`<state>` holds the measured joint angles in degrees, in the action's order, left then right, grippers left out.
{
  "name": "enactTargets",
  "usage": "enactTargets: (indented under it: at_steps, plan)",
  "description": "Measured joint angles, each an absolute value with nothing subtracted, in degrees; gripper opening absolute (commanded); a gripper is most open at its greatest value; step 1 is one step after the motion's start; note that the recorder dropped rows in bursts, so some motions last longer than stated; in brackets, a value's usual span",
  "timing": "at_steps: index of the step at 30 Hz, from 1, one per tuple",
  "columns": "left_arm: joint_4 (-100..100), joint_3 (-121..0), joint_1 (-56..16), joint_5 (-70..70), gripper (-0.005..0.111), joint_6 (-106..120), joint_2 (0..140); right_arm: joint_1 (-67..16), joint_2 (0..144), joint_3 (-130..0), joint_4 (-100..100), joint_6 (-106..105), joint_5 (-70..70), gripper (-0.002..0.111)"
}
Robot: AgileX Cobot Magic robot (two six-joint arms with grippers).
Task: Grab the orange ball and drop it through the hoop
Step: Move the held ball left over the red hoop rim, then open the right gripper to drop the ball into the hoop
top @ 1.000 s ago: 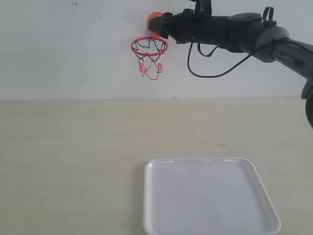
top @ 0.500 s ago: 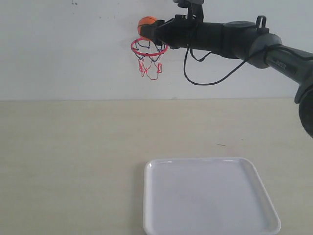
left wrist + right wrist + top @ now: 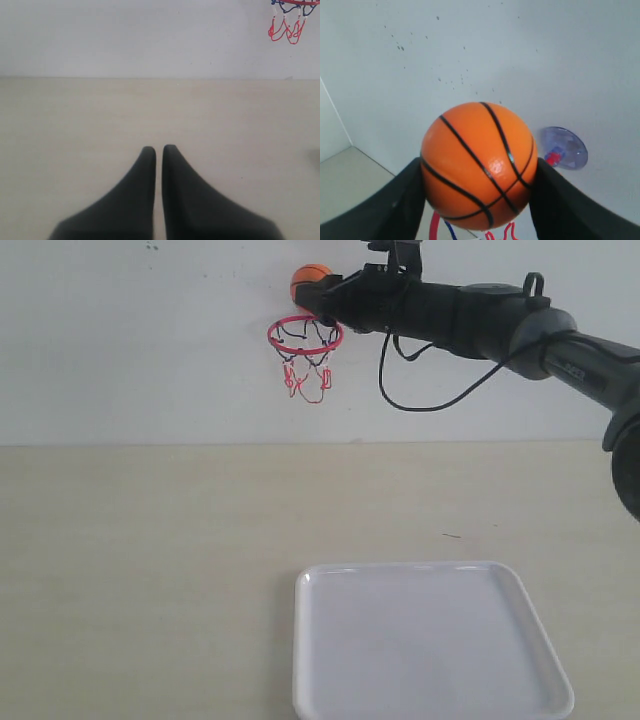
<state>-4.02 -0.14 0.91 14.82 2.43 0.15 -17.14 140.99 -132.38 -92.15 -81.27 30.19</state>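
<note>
White wall [image 3: 130, 340] fills the background above a pale wooden table [image 3: 150, 540], and a white plastic tray [image 3: 430, 640] lies on the table nearer the camera. The hoop [image 3: 303, 350] hangs high on the wall, its red ring level and its string net hanging slack below. The right gripper [image 3: 325, 295] reaches in from the right on an outstretched arm. Its two black fingers [image 3: 402, 200] are parted to the ball's width and press on opposite sides of the orange ball [image 3: 479, 165], so the grip looks firm. In the exterior view the ball sits just above the ring and close to the wall. In the right wrist view a sliver of red ring and net shows beneath the ball, and the clear suction-cup mount [image 3: 564, 148] sits beside it on the wall. The left gripper [image 3: 159, 150] hangs low over the table, well apart from the hoop, with its jaws drawn almost together and nothing between them. The pick-up looks done, and the step in hand is lining the ball up over the ring. The next move probably calls for a final check that the ball is centred over the opening and not over the rim, then a clean spread of the fingers to let it fall. The ball looks clearly narrower than the ring, but a large offset could bounce it off the rim.
</note>
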Motion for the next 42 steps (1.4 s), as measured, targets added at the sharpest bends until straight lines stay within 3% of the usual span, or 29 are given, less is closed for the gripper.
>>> enactTargets:
  at_steps: [24, 28, 34, 38, 42]
  plan:
    - [-4.02, -0.14, 0.91, 14.82, 0.004, 2.43, 0.15, -18.34, 145.01, -134.79, -99.49, -90.38, 28.67, 0.001]
    - [-4.02, -0.14, 0.91, 14.82, 0.004, 2.43, 0.15, -18.34, 145.01, -135.06, -99.49, -90.38, 26.49, 0.016]
    - [-4.02, -0.14, 0.91, 14.82, 0.004, 2.43, 0.15, -18.34, 145.01, -135.1, -99.49, -89.43, 24.78, 0.07]
    - [-4.02, -0.14, 0.91, 14.82, 0.004, 2.43, 0.15, -18.44, 145.01, -135.1, -99.49, -86.47, 22.85, 0.069]
    - [-4.02, -0.14, 0.91, 14.82, 0.004, 2.43, 0.15, -18.44, 145.01, -135.1, -99.49, -85.25, 22.59, 0.06]
